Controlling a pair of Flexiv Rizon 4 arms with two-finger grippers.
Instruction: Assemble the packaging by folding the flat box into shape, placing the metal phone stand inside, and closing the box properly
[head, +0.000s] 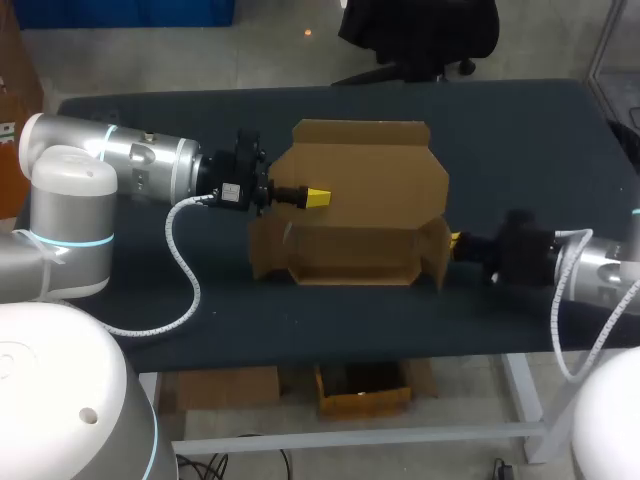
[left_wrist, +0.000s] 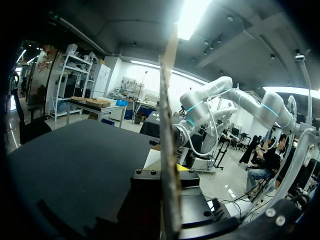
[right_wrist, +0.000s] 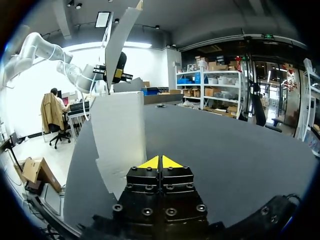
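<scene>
The brown cardboard box (head: 350, 215) stands partly folded at the table's middle, its tall back panel upright and its front trough open. My left gripper (head: 317, 196) is shut on that back panel from the left. In the left wrist view the panel's edge (left_wrist: 167, 125) runs upright between the fingers. My right gripper (head: 455, 240) sits at the box's right side flap, its yellow tips (right_wrist: 161, 162) pressed together with nothing between them. The flap (right_wrist: 120, 135) stands just beside them. No metal phone stand is in any view.
The dark table (head: 500, 130) has bare cloth behind and to the right of the box. In front of the box a strip of cloth reaches the table's front edge (head: 380, 350). My left arm's white cable (head: 185, 270) lies on the left side.
</scene>
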